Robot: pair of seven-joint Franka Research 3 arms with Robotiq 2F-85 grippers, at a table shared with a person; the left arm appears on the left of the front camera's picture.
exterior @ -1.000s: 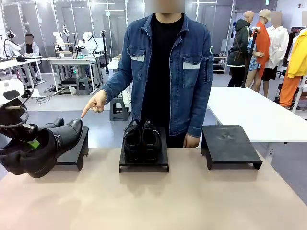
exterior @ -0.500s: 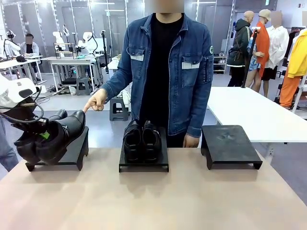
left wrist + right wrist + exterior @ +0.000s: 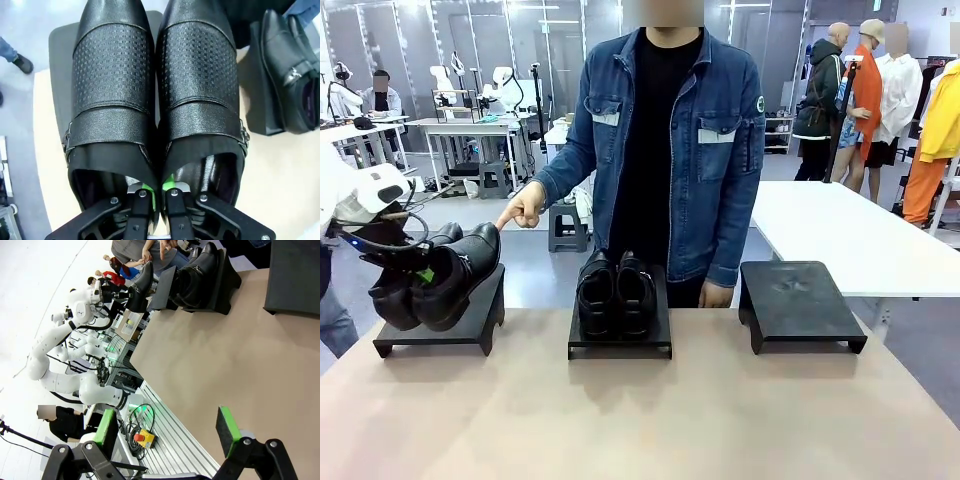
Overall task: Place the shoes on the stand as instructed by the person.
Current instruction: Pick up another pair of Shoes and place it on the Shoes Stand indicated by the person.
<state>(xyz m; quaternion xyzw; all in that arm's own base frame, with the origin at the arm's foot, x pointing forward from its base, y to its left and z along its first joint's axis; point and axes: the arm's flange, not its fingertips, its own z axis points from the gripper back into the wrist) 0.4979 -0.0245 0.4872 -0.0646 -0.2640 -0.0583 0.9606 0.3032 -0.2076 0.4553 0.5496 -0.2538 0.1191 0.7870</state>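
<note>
A pair of black shoes (image 3: pixel 445 280) hangs tilted, toes up, over the left black stand (image 3: pixel 440 338); whether it touches the stand I cannot tell. My left gripper (image 3: pixel 422 274) is shut on the shoes' inner walls. The left wrist view has the shoes (image 3: pixel 155 85) side by side, with my left gripper (image 3: pixel 157 189) pinching their two inner edges together over the stand (image 3: pixel 59 75). A second pair of shoes (image 3: pixel 616 288) sits on the middle stand (image 3: pixel 620 345). The person's hand (image 3: pixel 523 210) points down at the left stand. My right gripper (image 3: pixel 167 432) is open over the table.
An empty black stand (image 3: pixel 800 302) sits at the right of the tan table (image 3: pixel 650 420). The person stands close behind the middle stand. A white table (image 3: pixel 850 235) is behind on the right.
My left gripper has carried the shoes to the right, further over the left stand. The person's hand keeps pointing.
</note>
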